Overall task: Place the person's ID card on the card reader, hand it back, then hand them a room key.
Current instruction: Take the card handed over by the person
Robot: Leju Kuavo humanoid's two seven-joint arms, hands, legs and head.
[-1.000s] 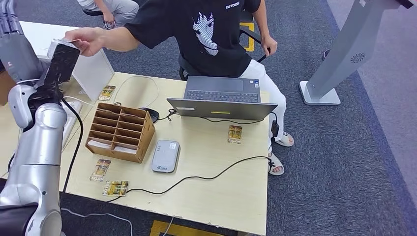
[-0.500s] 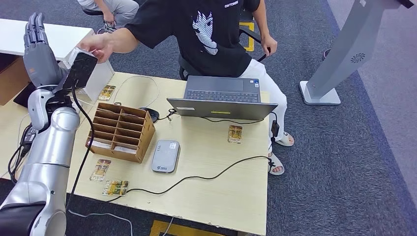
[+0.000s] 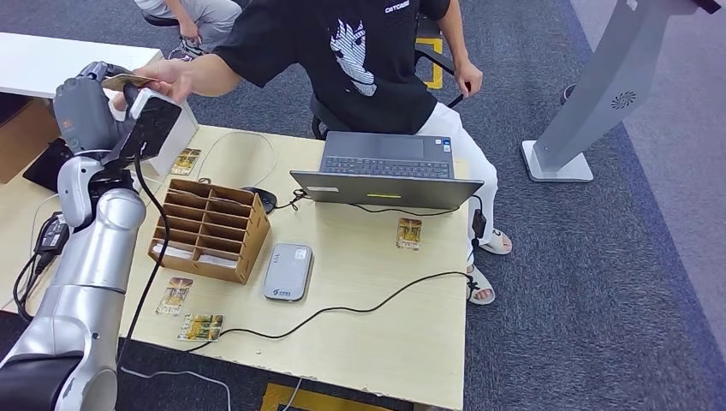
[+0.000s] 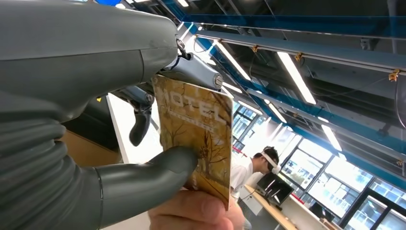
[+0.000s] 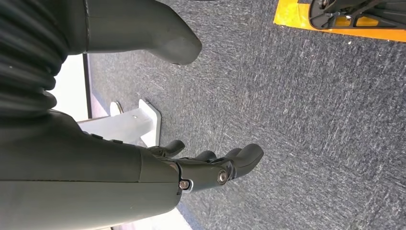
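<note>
1. My left hand (image 3: 86,107) is raised beyond the bench (image 3: 377,282), thumb and fingers pinching the HOTEL card (image 4: 196,139).
2. The person's hand (image 3: 163,75) touches the card too.
3. My right hand (image 5: 210,167) hangs over carpet, fingers loosely apart, holding nothing.

Left hand (image 3: 86,107) fingers (image 4: 143,122), earlier spread upright, now around the card (image 4: 196,139) from the person's hand (image 3: 171,77).
</note>
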